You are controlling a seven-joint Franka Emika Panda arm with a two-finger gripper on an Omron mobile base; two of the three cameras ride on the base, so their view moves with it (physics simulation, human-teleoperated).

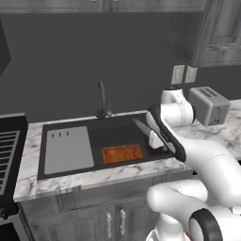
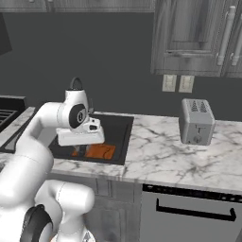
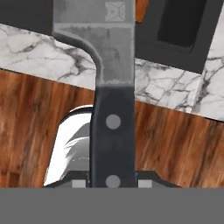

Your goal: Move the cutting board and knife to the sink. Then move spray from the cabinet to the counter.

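The dark recessed rectangular sink (image 1: 117, 132) with a light grey inner panel sits in the middle of the left base view, set into the white grey-veined marble counter (image 1: 103, 175). The flat orange-brown wooden cutting board (image 1: 122, 153) already lies in the basin, lower centre of that frame.

The main risk, as I judge it, is a release from too high or too far to the side: the small grey-bladed, black-handled knife (image 3: 113, 131) could then strike the basin rim, bounce onto the marble, or land point-first on the board. A slight twist in the pinch could also let it swing as the arm lowers.

The two-finger gripper (image 3: 113, 177), at the bottom centre of the hand view, pinches the knife by its handle, which fills the gap between the tips; the blade runs to the top of that frame. In the left base view the blade juts up and left from the hand, right of centre, above the basin's right part.
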